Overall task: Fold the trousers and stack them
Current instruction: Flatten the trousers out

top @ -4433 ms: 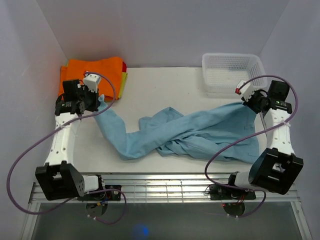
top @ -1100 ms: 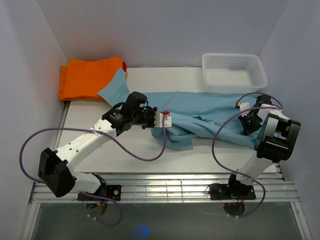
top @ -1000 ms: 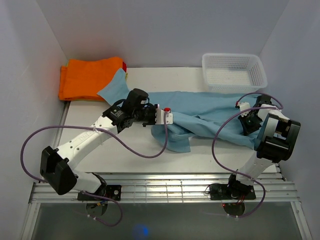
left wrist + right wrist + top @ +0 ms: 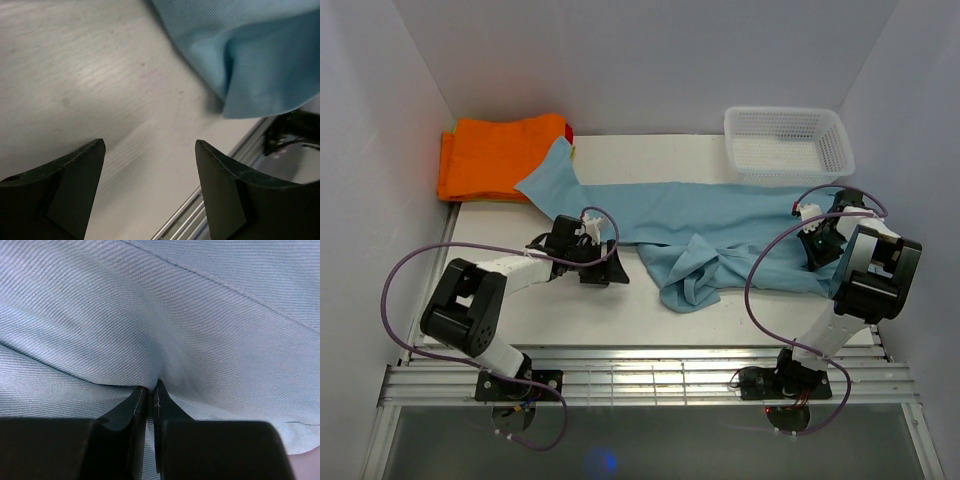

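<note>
Trousers [image 4: 705,215] spread across the table [image 4: 570,315], 1 arm gripping, 1 arm free.
Right gripper [image 4: 151,385] is pinched tight on a fold of the blue cloth at the right end. Left gripper [image 4: 150,145] has its jaws wide apart with nothing between them, low over bare tabletop, with a bunched cloth edge just ahead. The far left trouser end lies beside the orange garment [image 4: 500,155]; the white basket [image 4: 787,145] sits back right.

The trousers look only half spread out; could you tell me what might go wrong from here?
The right end effector pinches the trousers; a pull could drag the flat leg askew. The other leg lies bunched near the table front; folding now may trap creases. The open left end effector holds nothing, so that side is unrestrained.
</note>
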Available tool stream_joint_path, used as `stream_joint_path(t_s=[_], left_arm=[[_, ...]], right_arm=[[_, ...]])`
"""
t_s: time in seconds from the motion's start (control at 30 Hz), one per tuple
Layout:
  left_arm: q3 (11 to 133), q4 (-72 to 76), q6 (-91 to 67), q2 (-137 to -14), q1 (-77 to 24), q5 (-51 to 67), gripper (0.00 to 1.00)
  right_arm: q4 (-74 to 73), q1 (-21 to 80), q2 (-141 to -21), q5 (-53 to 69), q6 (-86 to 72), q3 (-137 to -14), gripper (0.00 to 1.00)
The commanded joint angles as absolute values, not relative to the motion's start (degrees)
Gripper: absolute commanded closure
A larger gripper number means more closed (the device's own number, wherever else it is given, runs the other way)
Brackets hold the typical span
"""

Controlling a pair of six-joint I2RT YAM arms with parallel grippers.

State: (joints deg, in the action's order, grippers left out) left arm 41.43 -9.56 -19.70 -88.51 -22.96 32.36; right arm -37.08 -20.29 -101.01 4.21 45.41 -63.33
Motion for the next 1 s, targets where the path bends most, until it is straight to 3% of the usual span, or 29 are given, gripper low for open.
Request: stream_joint_path(t_s=[0.0,0.47,0.5,0.6,0.63,0.7,0.83,0.97], left_arm=[[39.0,13.7,-41.7,-91.4,-23.8,40.8,0.17],[47.3,26.4,-54.1,-114.0,-30.3,39.9,0.24],[47.7,26.5,-54.3,-115.5,-30.7,39.7,0.27],[50.1,22.0,-51.3,-115.1,-30.3,39.1,0.57],[51.3,19.0,-49.4,-112.7,-28.9,38.2,0.75],[50.8,10.9,-45.4,-108.8,-26.0,37.6,1.00],[51.0,-8.2,-33.3,-97.2,-14.0,33.2,1.00],[57.2,-30.4,-18.1,-86.7,-8.0,16.8,1.00]], right_arm=[[-37.2,-21.2,-102.9,2.5,45.6,-63.6,0.92],[-38.6,-21.2,-103.3,2.5,45.2,-66.3,0.92],[-38.7,-21.2,-103.3,2.5,45.2,-66.2,0.92],[-38.4,-21.2,-102.9,1.6,45.7,-65.7,0.92],[-38.2,-21.2,-102.9,1.3,46.2,-65.7,0.92],[-37.4,-21.2,-102.8,0.6,46.7,-65.5,0.92],[-37.6,-21.2,-103.0,1.4,46.7,-65.9,0.92],[-37.9,-20.8,-101.6,3.2,46.6,-64.8,0.92]])
